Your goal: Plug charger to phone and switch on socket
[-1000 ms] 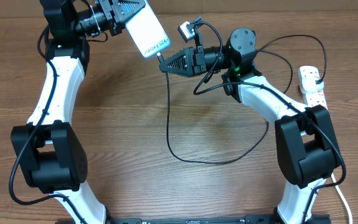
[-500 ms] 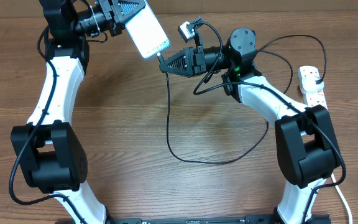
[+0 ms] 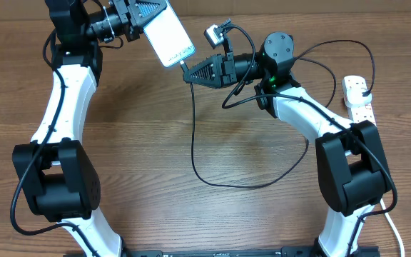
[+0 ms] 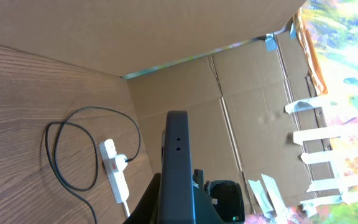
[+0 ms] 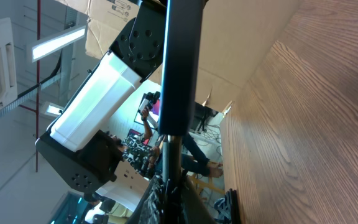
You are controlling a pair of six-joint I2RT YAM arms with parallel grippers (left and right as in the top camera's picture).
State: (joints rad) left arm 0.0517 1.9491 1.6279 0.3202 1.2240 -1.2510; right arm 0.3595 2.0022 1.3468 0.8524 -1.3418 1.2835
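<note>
At the far edge of the table, near twelve o'clock in the overhead view, the two pincers meet almost tip to tip.

The left pincer (image 3: 155,16), with black ribbed wedge-shaped fingers, is clamped on the phone (image 3: 168,37). The phone is a slim, glossy, pale blue-teal slab with small dark lettering near its lower end. It is held off the wood and tilted, its lower end pointing toward five o'clock.

The right pincer (image 3: 189,75), just beside that lower end at five o'clock from it, is closed on the connector end of the charger (image 3: 193,128). The slim tip touches the bottom edge of the phone. Whether it is fully seated cannot be told.

From the right wrist camera the phone (image 5: 182,62) shows edge-on as a long dark smooth bar, with the charger's connector (image 5: 170,155) directly below it. From the left wrist camera the phone (image 4: 178,162) is again a dark narrow slab, with small holes in its end.

From the right pincer the thin black cable drops toward six o'clock. It curves in a wide loose loop across the table (image 3: 191,221), which is brown wood with fine grain, then rises toward two o'clock. There it reaches the socket (image 3: 359,98), a white, elongated plastic strip with red switches at the three o'clock edge.

A plain cardboard wall (image 4: 104,31) stands behind the table.
</note>
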